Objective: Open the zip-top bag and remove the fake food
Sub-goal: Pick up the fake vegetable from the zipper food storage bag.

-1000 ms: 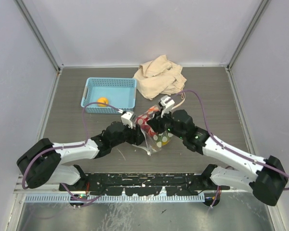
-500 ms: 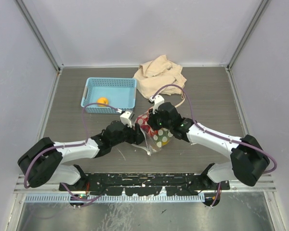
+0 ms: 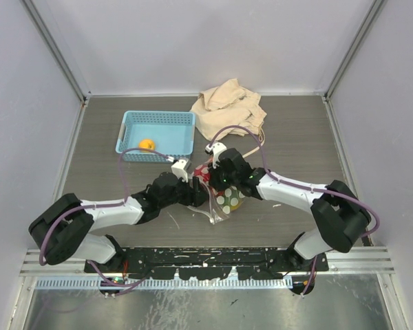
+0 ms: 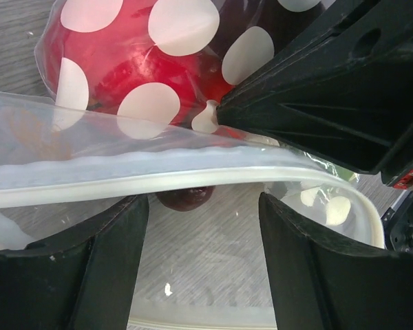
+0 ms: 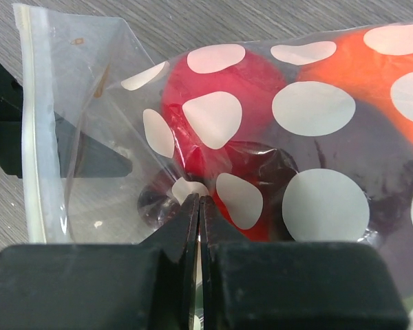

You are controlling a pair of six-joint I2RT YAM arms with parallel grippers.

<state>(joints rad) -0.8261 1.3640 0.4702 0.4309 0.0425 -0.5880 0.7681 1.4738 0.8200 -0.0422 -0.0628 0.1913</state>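
Note:
The zip-top bag point(image 3: 224, 196) lies mid-table, holding fake food: a red fruit point(image 5: 213, 89), an orange one point(image 5: 372, 69) and a dark maroon one point(image 5: 344, 172). My right gripper point(image 5: 199, 199) is shut on a fold of the bag's dotted film over the red fruit; it sits a little in from the bag's mouth. My left gripper point(image 4: 199, 213) is open at the bag's mouth point(image 3: 201, 190), and the white zip strip point(image 4: 158, 180) crosses just beyond its fingertips. The red fruit point(image 4: 138, 62) and the right gripper's black body point(image 4: 316, 89) fill that view.
A light blue basket point(image 3: 158, 118) with one orange fruit point(image 3: 146, 145) stands at the back left. A beige cloth bag point(image 3: 228, 108) lies at the back centre. Grey walls close in the table on three sides.
My right arm has come down, bringing its gripper from above the bag onto its upper film, where it is now shut. My left arm has barely moved.

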